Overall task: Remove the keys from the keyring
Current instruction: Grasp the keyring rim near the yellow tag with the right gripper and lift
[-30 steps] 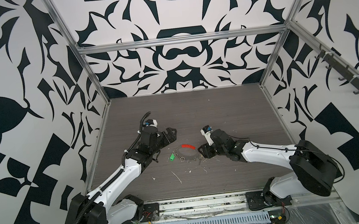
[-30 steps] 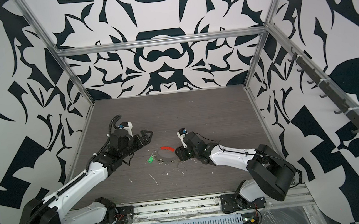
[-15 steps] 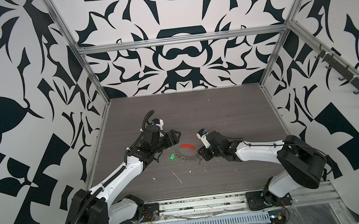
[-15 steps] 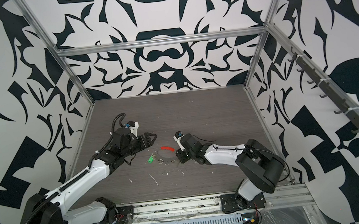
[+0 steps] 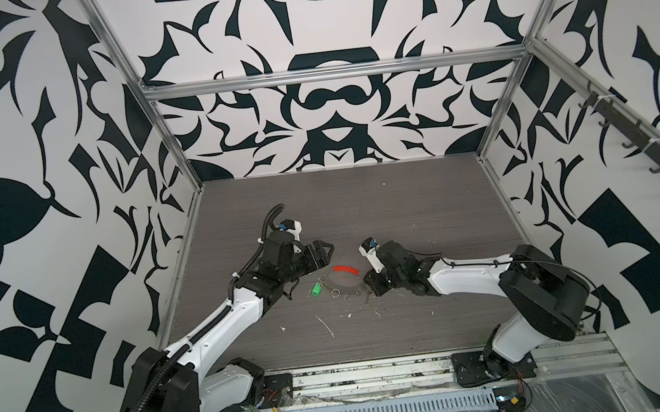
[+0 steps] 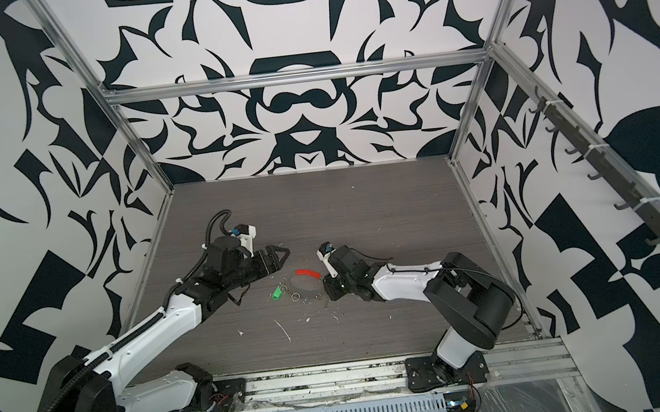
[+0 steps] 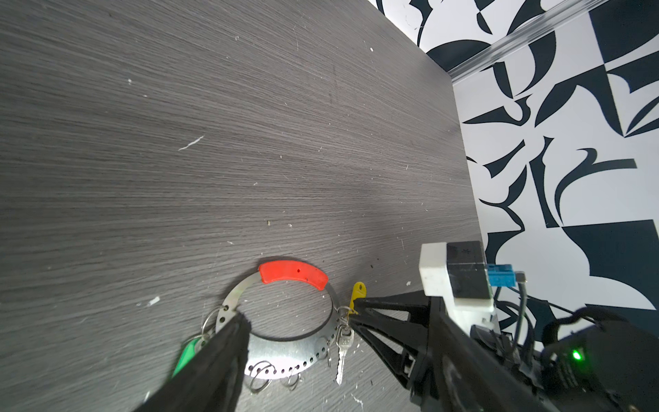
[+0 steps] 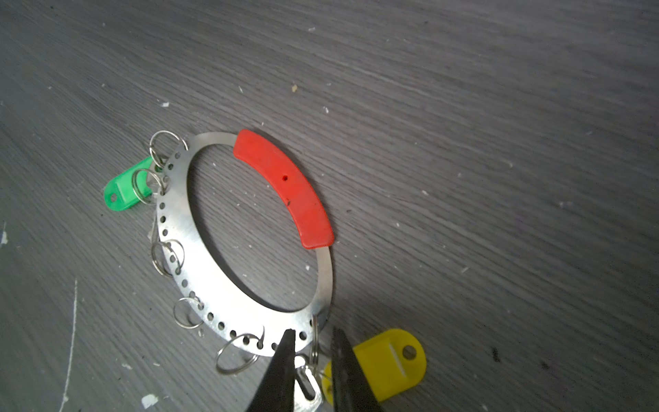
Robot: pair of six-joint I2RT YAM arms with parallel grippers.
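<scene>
Keyring (image 8: 199, 281): flat on the tabletop (image 5: 362, 212), between both tools.
Green tag (image 8: 123, 191): at its left edge.
Yellow tag (image 8: 388, 360): at its right edge.
Left tool (image 5: 324, 258): released, just far-left of the keyring.
Right tool (image 8: 312, 335): narrowed astride the yellow tag's small ring (image 8: 315, 328); grip unclear.

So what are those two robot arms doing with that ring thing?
They're taking key tags off the keyring, which lies flat on the table. The right gripper has its tips narrowly apart around the small silver ring by the yellow tag. The left gripper hangs open near the green tag. Both tags are still on it.
</scene>
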